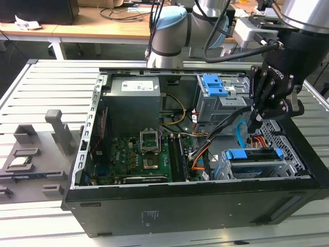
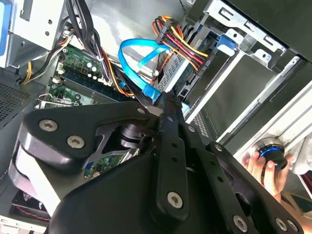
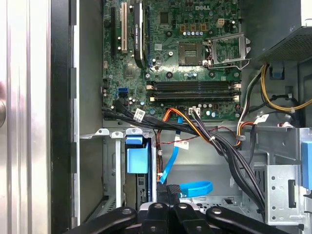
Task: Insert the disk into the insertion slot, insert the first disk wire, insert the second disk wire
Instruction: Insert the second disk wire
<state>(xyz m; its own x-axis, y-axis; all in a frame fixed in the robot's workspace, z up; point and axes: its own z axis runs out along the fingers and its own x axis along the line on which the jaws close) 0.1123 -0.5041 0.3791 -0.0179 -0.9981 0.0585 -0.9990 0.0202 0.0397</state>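
Slatted counter (image 1: 56,87), open computer case (image 1: 180,206). End effector (image 1: 255,122) pinches second disk wire (image 1: 238,135); disk (image 1: 254,154) sits in insertion slot (image 1: 229,170) just below.

Thick black cables (image 3: 234,157) slanted across the gap between the taller bay (image 1: 218,100) and the insertion slot (image 1: 252,169). The second disk wire (image 3: 195,187) looped there too (pinched at the gripper (image 3: 171,188) tip). A bare grey panel (image 3: 200,170) lay open beneath.
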